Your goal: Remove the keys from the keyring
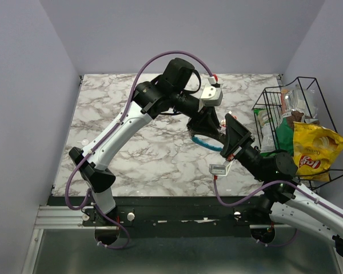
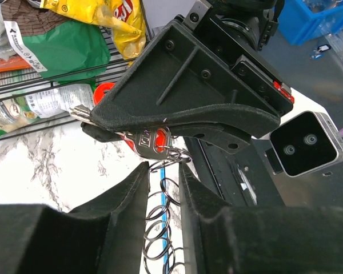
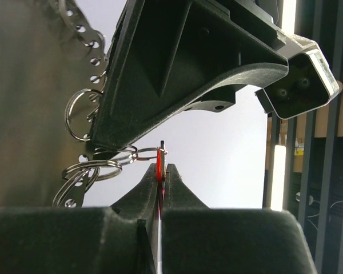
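- Top view: two black-and-white arms meet above the middle of a grey-veined white marble table (image 1: 131, 142).
- The left gripper (image 1: 213, 127) and right gripper (image 1: 228, 124) are tip to tip here, and their jaws are too small and crowded to judge.
- The keyring (image 1: 204, 142), a large loop that is part dark grey and part bright blue, hangs just below the two grippers. Only its blue arc shows clearly.
- At the right table edge is a black wire basket (image 1: 308, 79) holding a yellow crisp bag (image 1: 314, 151).
- Left wrist view: the left gripper (image 2: 163, 171) has its black fingers (image 2: 131, 194) a narrow gap apart.
- The keyring's chain of small linked steel rings (image 2: 160, 214) runs up through that gap. I cannot tell whether the fingers pinch it.
- Above, the right gripper (image 2: 103, 123) clamps a single small key (image 2: 150, 141) with a silver blade and a silver-and-red head. Its fingers hide part of the key.
- Right wrist view: the right gripper (image 3: 160, 171) is pressed together on one red key (image 3: 159, 162), seen edge-on as a thin line.
- The left gripper (image 3: 111, 149) fills the top of the frame, and steel rings (image 3: 83, 171) dangle at its tip. The background is blurred.
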